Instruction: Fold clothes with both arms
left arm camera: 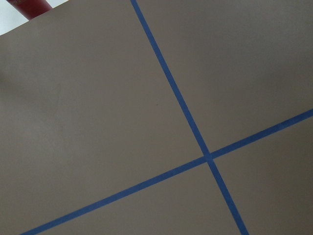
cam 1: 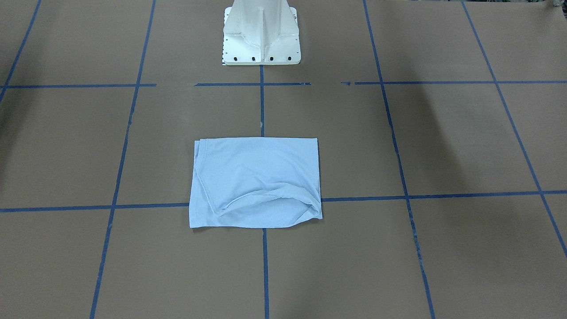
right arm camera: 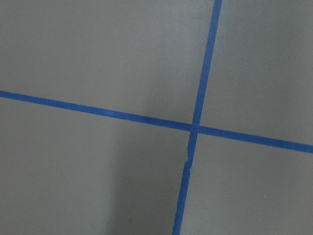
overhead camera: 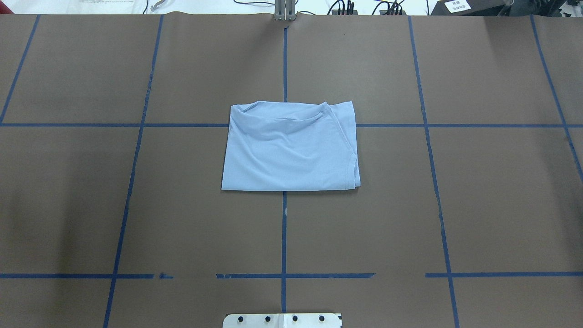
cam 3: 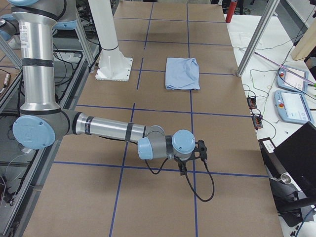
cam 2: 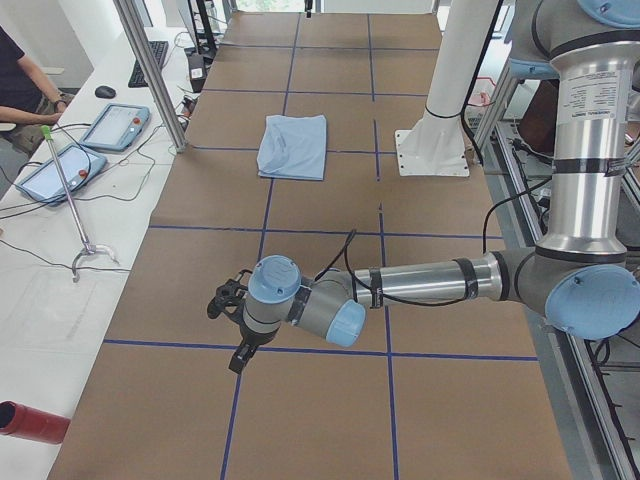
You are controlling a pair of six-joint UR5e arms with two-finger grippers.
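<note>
1. The light-blue T-shirt [overhead camera: 290, 146] lies folded into a flat block in the middle of the table [overhead camera: 478, 205], well away from every edge. It covers a crossing of the blue tape lines [overhead camera: 283, 228].
2. A curved crease runs along the side of it far from the robot.
3. The left gripper [cam 2: 242, 357] hangs low near the table's left end, far from the T-shirt. I cannot tell if its fingers are spread or pressed together.
4. The right gripper [cam 3: 181, 169] hangs low near the right end, and I cannot tell there either.
5. The white pedestal [cam 1: 261, 35] stands by the robot's edge.
</note>
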